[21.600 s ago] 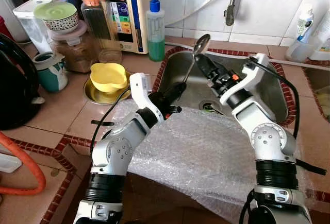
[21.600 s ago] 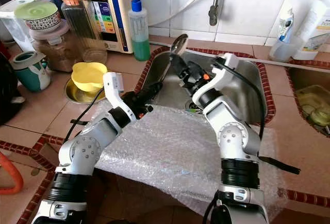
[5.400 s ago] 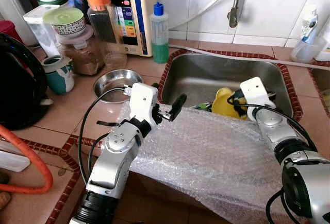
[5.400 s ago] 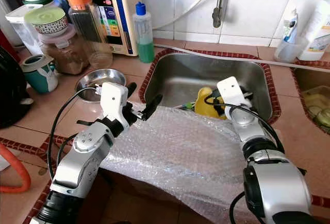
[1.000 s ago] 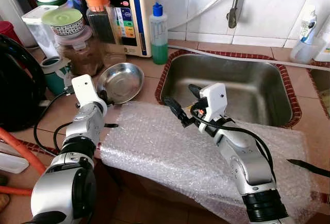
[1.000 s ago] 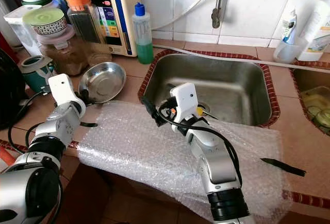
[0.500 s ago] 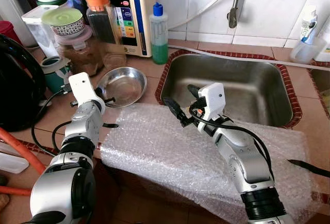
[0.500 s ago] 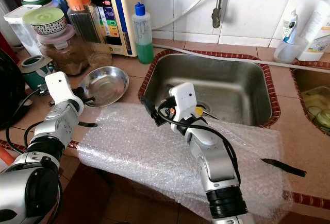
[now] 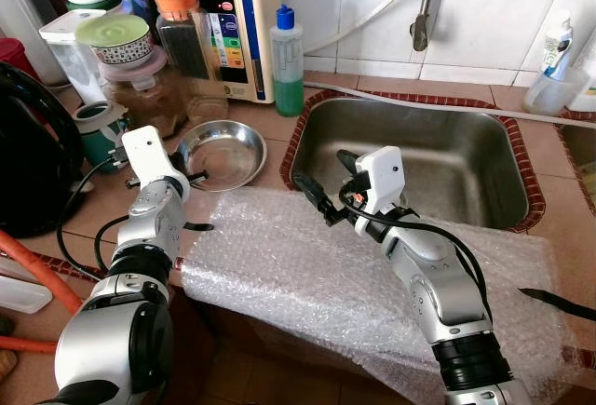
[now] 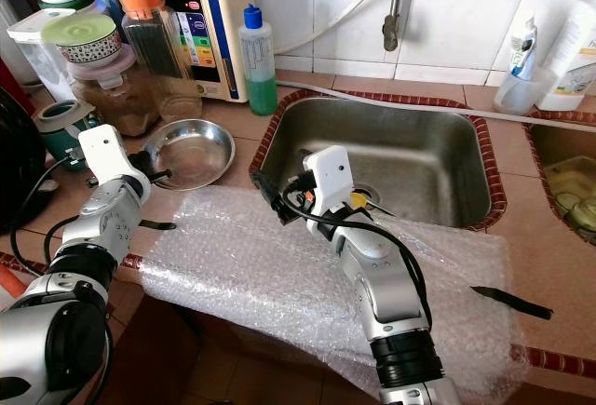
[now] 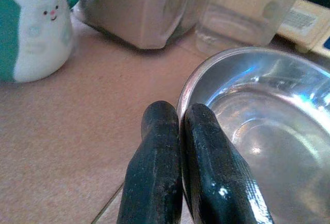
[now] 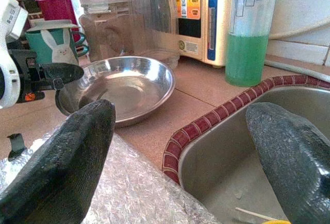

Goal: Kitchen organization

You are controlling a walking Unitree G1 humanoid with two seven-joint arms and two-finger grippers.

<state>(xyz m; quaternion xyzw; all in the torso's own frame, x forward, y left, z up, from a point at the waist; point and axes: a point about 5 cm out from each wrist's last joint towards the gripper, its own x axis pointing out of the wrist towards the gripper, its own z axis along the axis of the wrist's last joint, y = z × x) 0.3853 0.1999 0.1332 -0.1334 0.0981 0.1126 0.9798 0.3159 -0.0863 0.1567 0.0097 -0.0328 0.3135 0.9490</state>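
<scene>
From the head cameras we see our left arm bent low over the tiled counter (image 9: 251, 126), its left gripper (image 9: 197, 178) reaching sideways to the near rim of the steel bowl (image 9: 223, 152), which sits on the tiles between the jars and the sink (image 9: 419, 158). Our right arm crosses the sheet of bubble wrap (image 9: 354, 275) draped over the counter edge, and the right gripper (image 9: 326, 186) hangs above the wrap's far edge by the sink's left corner, fingers splayed wide and holding nothing. A green soap bottle (image 9: 288, 60) stands by the sink's back left corner, and a black kettle (image 9: 28, 154) sits at far left.

In the left wrist view, the left gripper (image 11: 180, 116) has its two fingers pressed together at the bowl's rim (image 11: 247, 69); we think the rim may be pinched between them, but the contact is too blurred to tell. A rabbit mug (image 11: 33, 33) stands nearby.

In the right wrist view, the spread fingers (image 12: 62, 152) frame the bowl (image 12: 124, 82), with the left gripper (image 12: 67, 72) at its edge.
</scene>
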